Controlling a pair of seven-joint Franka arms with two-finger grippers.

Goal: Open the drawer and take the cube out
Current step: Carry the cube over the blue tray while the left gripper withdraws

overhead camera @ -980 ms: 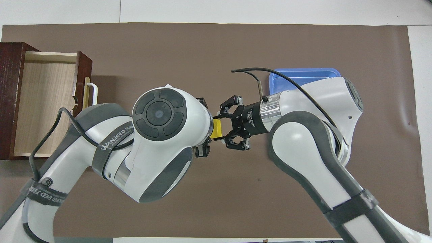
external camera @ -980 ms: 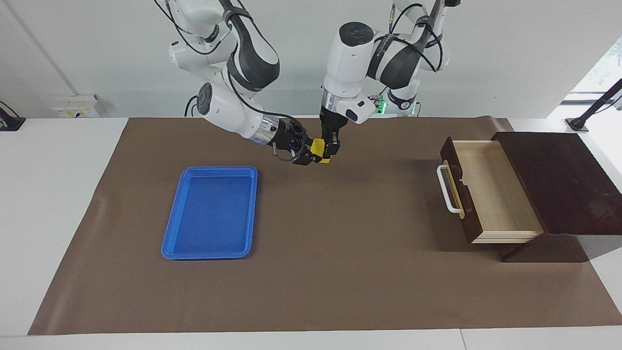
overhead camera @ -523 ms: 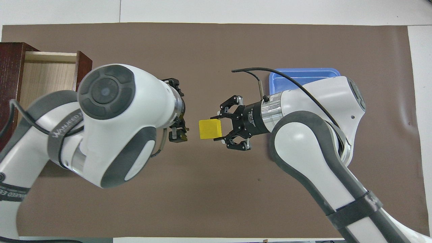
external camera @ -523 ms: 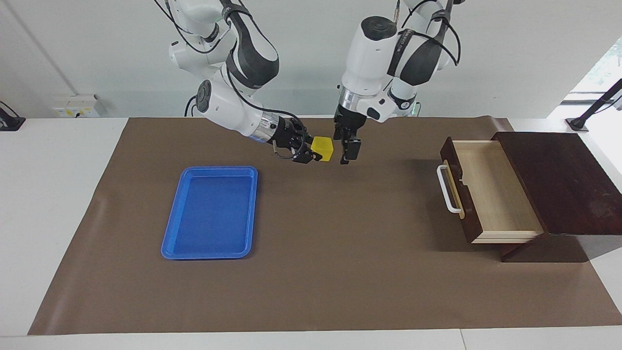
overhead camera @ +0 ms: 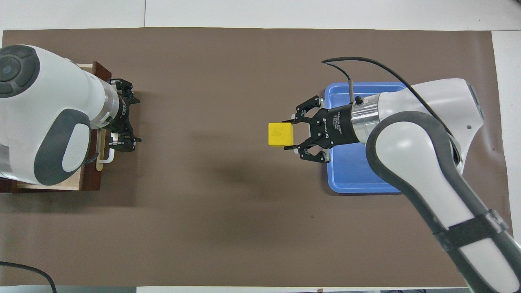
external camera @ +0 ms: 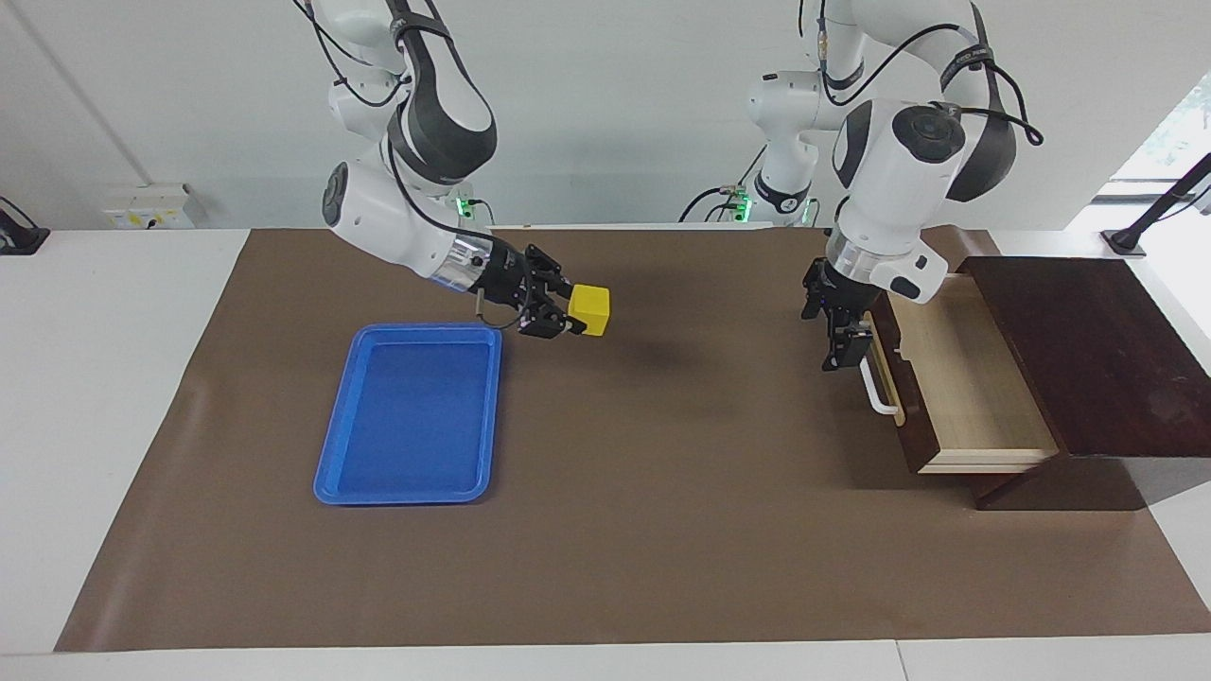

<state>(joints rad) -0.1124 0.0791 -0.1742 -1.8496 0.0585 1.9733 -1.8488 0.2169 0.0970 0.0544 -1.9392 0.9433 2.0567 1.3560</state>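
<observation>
Handover done: left gripper (external camera: 838, 333) no longer on cube (external camera: 590, 309), fingers now spread. Left arm swings away from mat's middle to drawer (external camera: 956, 374) at its own end, gripper now over white handle (external camera: 872, 378). Right gripper (external camera: 566, 315) alone clamps cube, carries it off middle toward blue tray (external camera: 409, 413), now by tray's edge nearest mat's middle, up in air.

Both robot arms are showing smooth white shells with dark grey patches at the joints and shiny silver rings at the wrists. Thin black cables are looping along them at the top of the facing view, and small green lights are glowing near their bases. The left gripper (external camera: 840, 333) and right gripper (external camera: 558, 312) are looking black and bony.
</observation>
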